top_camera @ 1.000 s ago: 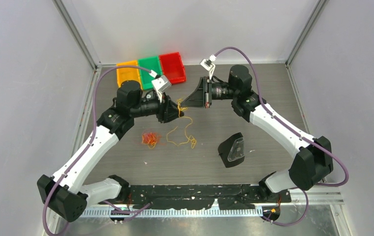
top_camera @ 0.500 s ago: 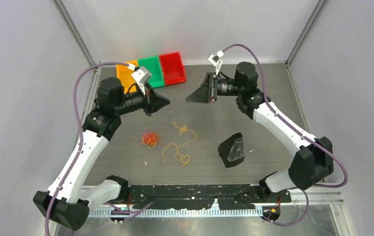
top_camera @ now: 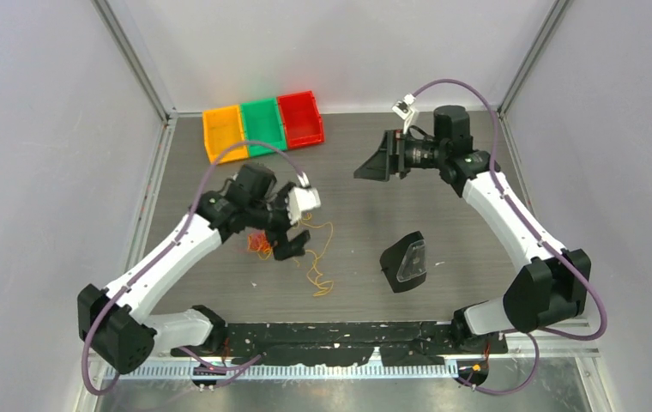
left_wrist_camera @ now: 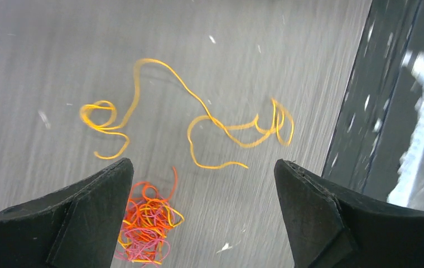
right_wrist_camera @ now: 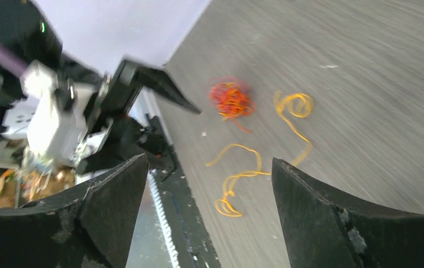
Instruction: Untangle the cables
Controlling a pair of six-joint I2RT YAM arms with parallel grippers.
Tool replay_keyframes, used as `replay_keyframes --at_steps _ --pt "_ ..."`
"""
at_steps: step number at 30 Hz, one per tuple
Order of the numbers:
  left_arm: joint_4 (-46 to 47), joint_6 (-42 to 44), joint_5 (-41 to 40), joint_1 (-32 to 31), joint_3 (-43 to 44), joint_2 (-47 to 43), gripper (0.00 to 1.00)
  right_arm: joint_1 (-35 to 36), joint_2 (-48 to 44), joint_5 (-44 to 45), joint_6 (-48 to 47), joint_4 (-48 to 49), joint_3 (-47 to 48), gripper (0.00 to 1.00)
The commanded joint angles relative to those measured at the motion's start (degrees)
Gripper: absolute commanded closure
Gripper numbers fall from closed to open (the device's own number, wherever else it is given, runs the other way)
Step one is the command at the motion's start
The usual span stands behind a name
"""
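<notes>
A loose yellow cable (left_wrist_camera: 221, 125) lies curled on the grey table (top_camera: 365, 223), apart from a small tangle of orange, pink and yellow cables (left_wrist_camera: 145, 229). My left gripper (left_wrist_camera: 203, 167) hovers low over the table with its jaws wide open and nothing between them; the tangle (top_camera: 260, 243) sits by its left finger. My right gripper (top_camera: 364, 172) is raised at the back right, open and empty. From the right wrist view the tangle (right_wrist_camera: 231, 99) and the yellow cable (right_wrist_camera: 249, 173) lie far below the right gripper (right_wrist_camera: 210, 164).
Orange (top_camera: 224, 129), green (top_camera: 262, 123) and red (top_camera: 300, 116) bins stand in a row at the back left. A black wedge-shaped object with a clear insert (top_camera: 406, 262) sits right of the cables. The black rail (top_camera: 348, 335) runs along the near edge.
The left arm swung down and toward the tangle and its jaws opened wide. The right gripper drew back to the right and opened. The yellow cable dropped onto the table, free of the tangle.
</notes>
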Motion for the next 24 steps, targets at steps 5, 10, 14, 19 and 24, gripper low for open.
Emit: replay_keyframes --at_steps 5,10,14,19,24 --pt "14.2 21.7 -20.3 -19.0 -15.4 0.2 0.00 -3.7 -3.9 12.9 -24.4 -26.3 5.6 0.11" --pt "19.4 23.2 -24.4 -27.6 -17.2 6.3 0.00 -3.7 -1.5 14.8 -25.3 -27.7 6.6 0.13" --pt "28.3 25.1 -31.0 -31.8 -20.7 10.2 0.00 -3.7 1.8 14.6 -23.8 -26.5 7.9 0.16" --pt "33.5 25.0 -39.6 -30.8 -20.6 16.0 0.01 -3.7 4.3 12.8 -22.1 -24.9 8.6 0.17" --pt "31.5 23.0 -34.9 -23.6 -15.5 16.7 0.00 -3.7 4.5 12.2 -22.1 -23.7 8.1 0.17"
